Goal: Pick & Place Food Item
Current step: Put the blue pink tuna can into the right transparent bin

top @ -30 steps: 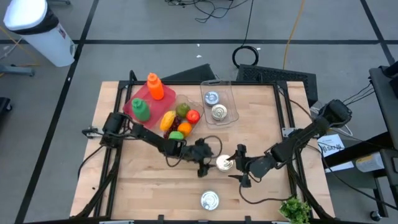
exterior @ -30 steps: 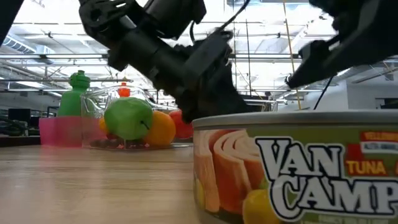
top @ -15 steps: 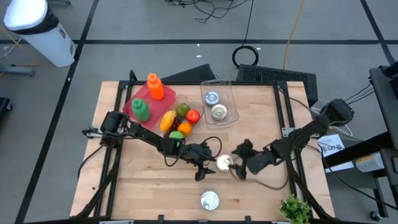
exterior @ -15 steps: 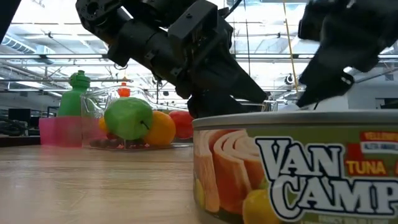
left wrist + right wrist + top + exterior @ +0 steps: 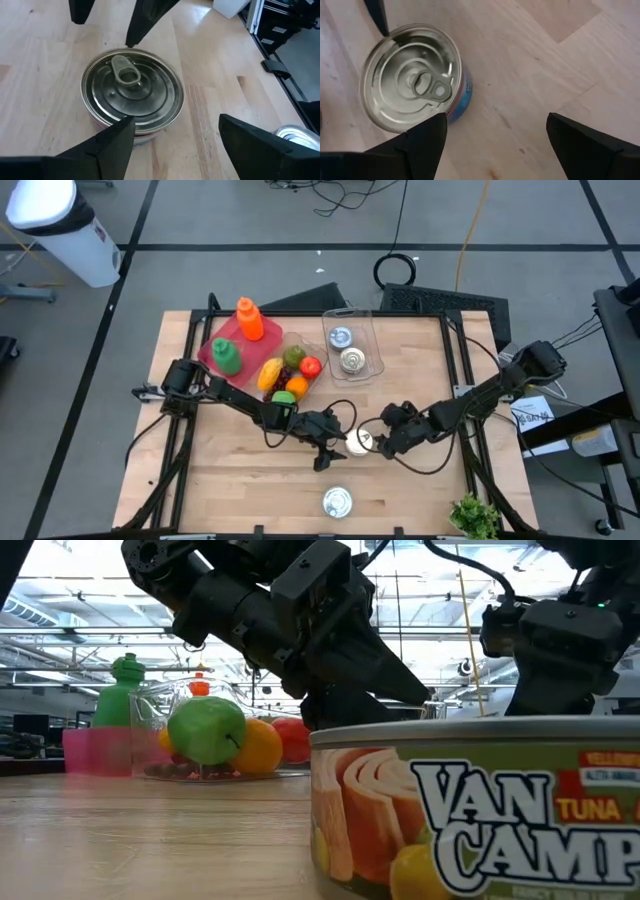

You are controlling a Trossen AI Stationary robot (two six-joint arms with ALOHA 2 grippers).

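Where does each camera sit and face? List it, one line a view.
High: overhead, straight down on the light wooden table; both arms show.
Low: table height, level across; a labelled tuna can fills the foreground, arms above.
Left wrist: past its open jaws onto a round silver pull-tab can.
Right wrist: past its open jaws onto that same can, shared by both wrist views.

A light wooden tabletop [image 5: 240, 480] in a black metal frame stands on a grey floor [image 5: 200, 220] crossed by dark lines. A white bin [image 5: 60, 230] sits off one far corner, and black cables [image 5: 340, 195] and a yellow cable [image 5: 470, 230] trail beyond the far edge. The low view shows a bright hall with ceiling beams [image 5: 60, 635].
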